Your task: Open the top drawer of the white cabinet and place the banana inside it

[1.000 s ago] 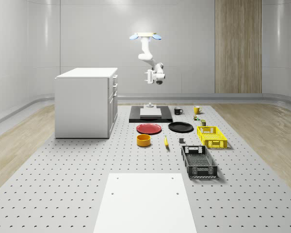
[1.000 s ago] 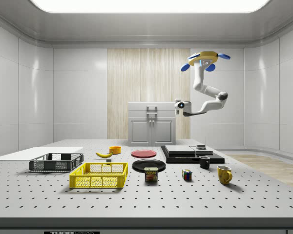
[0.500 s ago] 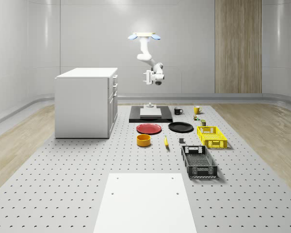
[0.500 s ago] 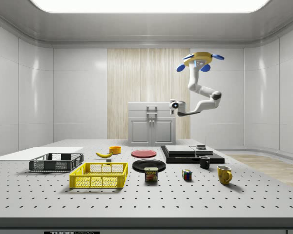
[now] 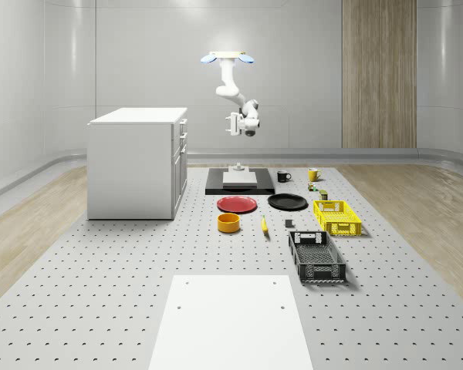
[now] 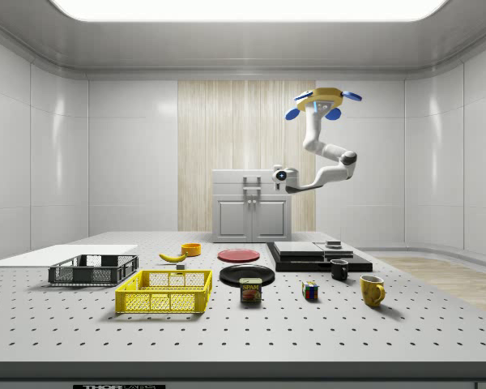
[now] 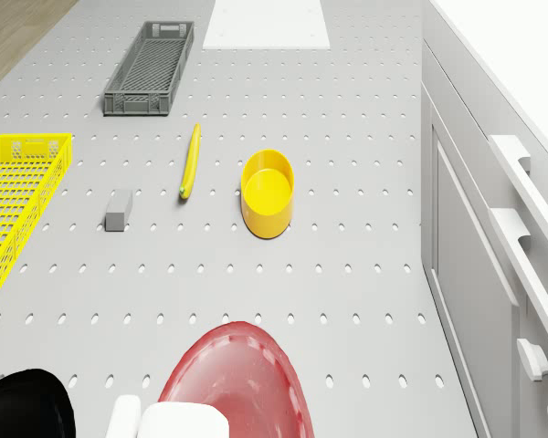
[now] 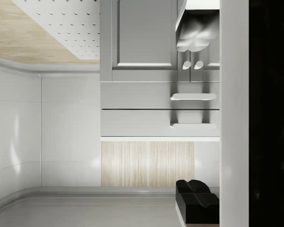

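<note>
The drone (image 5: 227, 57) hovered above the black platform (image 5: 239, 185), its gripper (image 6: 277, 174) level with the white cabinet (image 5: 137, 162)'s top drawer (image 8: 160, 123). I cannot tell how its fingers stood. The banana (image 7: 191, 161) lay beside the yellow bowl (image 7: 268, 192).

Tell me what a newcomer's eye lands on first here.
The drone hovering high above the black platform, its arm bent so the tool points at the white cabinet. Next, the bright colours on the grey table: the yellow crate, red plate and banana beside the yellow bowl.
</note>
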{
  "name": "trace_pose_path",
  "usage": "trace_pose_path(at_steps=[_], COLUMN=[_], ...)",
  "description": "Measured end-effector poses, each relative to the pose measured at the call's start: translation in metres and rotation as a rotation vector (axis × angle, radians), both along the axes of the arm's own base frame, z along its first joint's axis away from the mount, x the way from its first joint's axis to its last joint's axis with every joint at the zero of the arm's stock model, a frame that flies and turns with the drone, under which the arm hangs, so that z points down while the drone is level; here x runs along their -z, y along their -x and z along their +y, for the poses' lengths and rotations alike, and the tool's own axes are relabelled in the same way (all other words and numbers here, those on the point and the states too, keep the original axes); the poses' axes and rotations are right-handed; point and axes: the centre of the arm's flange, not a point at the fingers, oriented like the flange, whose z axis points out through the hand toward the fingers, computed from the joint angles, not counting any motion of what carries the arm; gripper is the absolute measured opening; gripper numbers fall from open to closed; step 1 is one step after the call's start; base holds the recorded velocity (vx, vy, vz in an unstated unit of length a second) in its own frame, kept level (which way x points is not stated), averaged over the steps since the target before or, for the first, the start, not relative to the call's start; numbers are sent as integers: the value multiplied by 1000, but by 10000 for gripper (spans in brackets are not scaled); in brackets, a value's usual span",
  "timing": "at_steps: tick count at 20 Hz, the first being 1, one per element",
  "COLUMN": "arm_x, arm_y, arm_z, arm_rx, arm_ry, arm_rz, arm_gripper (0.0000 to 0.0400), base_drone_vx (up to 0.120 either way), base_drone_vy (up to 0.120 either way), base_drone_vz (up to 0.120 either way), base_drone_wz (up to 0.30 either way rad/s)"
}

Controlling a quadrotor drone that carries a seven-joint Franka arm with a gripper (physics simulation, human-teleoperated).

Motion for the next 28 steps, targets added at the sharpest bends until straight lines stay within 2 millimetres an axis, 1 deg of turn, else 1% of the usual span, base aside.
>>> trace_pose_path(at_steps=[2, 9, 11, 14, 20, 28], arm_x=[0, 0, 0, 0, 0, 2], arm_y=[0, 0, 0, 0, 0, 0], arm_z=[0, 0, 0, 5, 28, 69], arm_rx=[0, 0, 0, 0, 0, 0], arm_ry=[0, 0, 0, 0, 0, 0], arm_rz=[0, 0, 0, 0, 0, 0], arm_gripper=[400, 400, 400, 400, 400, 400], base_drone_vx=[120, 120, 120, 0, 0, 0], base_drone_vy=[0, -120, -40, 0, 0, 0], base_drone_vz=[0, 0, 0, 0, 0, 0], base_drone_wz=[0, 0, 0, 0, 0, 0])
